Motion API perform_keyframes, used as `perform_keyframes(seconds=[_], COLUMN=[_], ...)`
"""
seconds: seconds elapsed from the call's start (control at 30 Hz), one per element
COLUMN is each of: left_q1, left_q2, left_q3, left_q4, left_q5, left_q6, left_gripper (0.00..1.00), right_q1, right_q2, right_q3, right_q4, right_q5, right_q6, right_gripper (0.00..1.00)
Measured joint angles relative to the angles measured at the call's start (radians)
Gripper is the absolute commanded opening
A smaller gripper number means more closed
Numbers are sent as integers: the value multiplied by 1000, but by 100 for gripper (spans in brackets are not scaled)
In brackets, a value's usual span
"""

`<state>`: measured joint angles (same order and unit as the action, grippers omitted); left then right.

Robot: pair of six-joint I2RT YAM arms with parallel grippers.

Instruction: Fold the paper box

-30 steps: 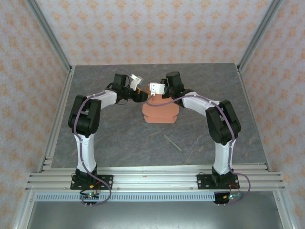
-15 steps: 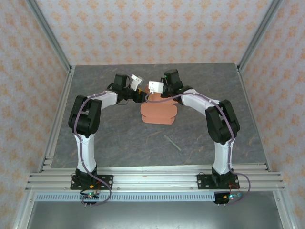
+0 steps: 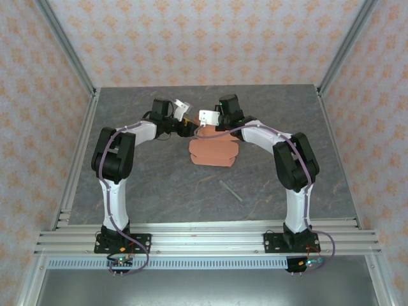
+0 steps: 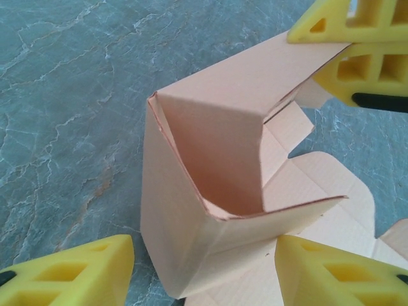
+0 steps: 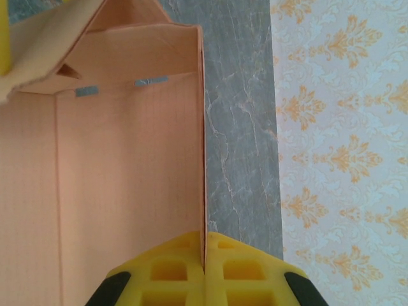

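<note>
Paper box (image 3: 213,150) is found half-formed on the tabletop (image 3: 140,185), toward the far edge and about midway between the left and right edges. Walls are raised at its far end; rounded flaps are laid flat toward the near edge. Right gripper (image 5: 204,271) is pinched together on the top edge of one upright wall, with the thin card caught between the yellow pads (image 5: 169,277). Left gripper (image 4: 204,274) is held apart, one finger on each side of the raised corner, nothing clamped; contact with the card cannot be told. In the left wrist view an open pocket is seen, with a slit tab loose beside it. Step in hand is judged to be squaring the walls and tucking a tab. This is best done with the pinched wall used as an anchor while the next wall is pushed along its crease, not mid-panel, so the card is not buckled. Force should be kept light. Well apart, nearer the near edge, a thin stick (image 3: 231,190) is seen and can be ignored.
</note>
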<state>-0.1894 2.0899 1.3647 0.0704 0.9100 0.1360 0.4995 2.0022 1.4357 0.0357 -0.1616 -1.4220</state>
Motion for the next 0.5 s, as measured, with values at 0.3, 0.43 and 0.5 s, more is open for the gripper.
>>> perform_keyframes(seconds=[0.3, 0.43, 0.5], left_q1=[7, 7, 7], left_q2=[40, 45, 45], left_q3=[76, 88, 92], left_q4=[-60, -83, -85], left_q5=[22, 25, 24], left_q6=[3, 3, 3], left_gripper=[59, 56, 55], right_q1=[5, 6, 6], right_q2=[18, 19, 19], right_q3=[-77, -77, -77], right_q4=[176, 185, 185], right_q5=[39, 36, 33], right_q6=[-68, -68, -66], right_gripper=[0, 0, 0])
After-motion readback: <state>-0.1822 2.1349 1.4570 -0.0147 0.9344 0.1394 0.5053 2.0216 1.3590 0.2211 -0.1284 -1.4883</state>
